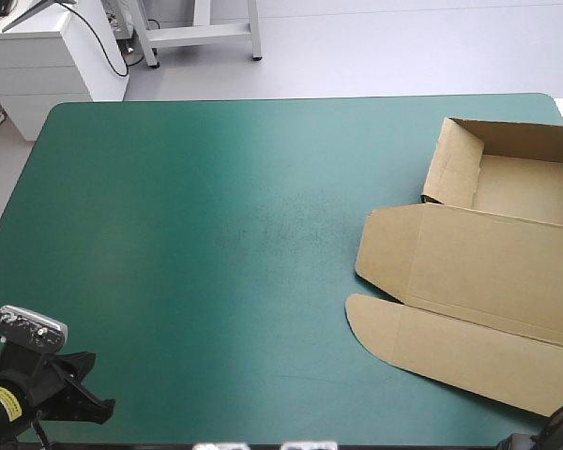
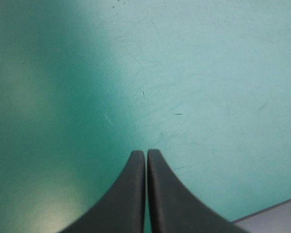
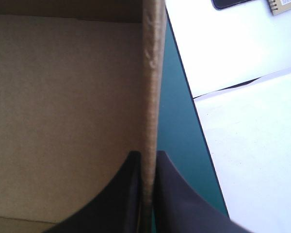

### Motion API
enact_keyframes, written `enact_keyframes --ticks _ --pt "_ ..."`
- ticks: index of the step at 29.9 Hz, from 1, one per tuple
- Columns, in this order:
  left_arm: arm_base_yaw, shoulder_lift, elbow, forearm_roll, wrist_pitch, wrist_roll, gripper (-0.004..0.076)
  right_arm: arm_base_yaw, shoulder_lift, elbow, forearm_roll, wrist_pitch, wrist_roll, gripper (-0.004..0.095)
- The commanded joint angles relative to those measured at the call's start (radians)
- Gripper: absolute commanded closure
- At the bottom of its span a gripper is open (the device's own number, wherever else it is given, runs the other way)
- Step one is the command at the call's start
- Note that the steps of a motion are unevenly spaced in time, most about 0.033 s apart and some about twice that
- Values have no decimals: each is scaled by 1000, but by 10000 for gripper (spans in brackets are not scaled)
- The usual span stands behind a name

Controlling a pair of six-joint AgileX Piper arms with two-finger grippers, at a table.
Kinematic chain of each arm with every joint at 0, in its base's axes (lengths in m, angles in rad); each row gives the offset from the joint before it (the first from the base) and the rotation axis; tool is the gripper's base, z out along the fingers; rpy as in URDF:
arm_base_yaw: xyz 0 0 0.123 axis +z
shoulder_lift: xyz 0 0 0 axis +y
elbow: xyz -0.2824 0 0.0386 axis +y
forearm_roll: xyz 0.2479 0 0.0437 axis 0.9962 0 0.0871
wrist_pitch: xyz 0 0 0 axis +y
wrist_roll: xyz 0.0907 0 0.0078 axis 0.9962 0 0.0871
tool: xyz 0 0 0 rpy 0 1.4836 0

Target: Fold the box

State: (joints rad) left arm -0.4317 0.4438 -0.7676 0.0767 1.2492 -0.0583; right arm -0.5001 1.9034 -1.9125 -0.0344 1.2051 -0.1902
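The brown box (image 1: 488,253) lies at the table's right side as an open tray, walls raised at the far end and the lid with its rounded flaps flat toward the near edge. In the right wrist view my right gripper (image 3: 146,154) is shut on the box's upright side wall (image 3: 153,73), one finger inside over the tray floor (image 3: 63,107), the other outside. My left gripper (image 1: 101,410) sits at the near left corner, far from the box. Its fingers (image 2: 146,153) are shut on nothing over bare teal-green cover (image 2: 184,73).
The table's right edge (image 3: 184,87) runs close beside the gripped wall, with white desktops beyond it. The near table edge (image 2: 271,208) shows just beside my left gripper. Bare teal-green cover (image 1: 216,234) spans the table's middle and left.
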Motion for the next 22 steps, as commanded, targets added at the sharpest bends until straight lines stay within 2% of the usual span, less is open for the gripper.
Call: enact_keyframes --ticks 1,4,6,8,11,15,22 --pt "-5 9 -22 -2 39 -9 731 -16 -57 -26 -6 -44 -28 655" --pt "-5 9 -22 -2 39 -4 731 -20 -57 -26 0 -61 -24 301" --pt "-5 9 -22 -2 39 -4 731 -20 -57 -28 -8 -58 7 137" --pt "-5 9 -22 -2 39 -4 731 -20 -58 -34 -8 -45 7 71" --pt "-5 9 -22 -2 39 -4 731 -20 -60 -55 -1 -15 7 98" --pt "-5 9 -22 -2 37 -2 731 -20 -70 -103 20 31 16 225" --pt "-5 9 -22 -2 6 3 731 -20 -144 -131 204 40 13 604"
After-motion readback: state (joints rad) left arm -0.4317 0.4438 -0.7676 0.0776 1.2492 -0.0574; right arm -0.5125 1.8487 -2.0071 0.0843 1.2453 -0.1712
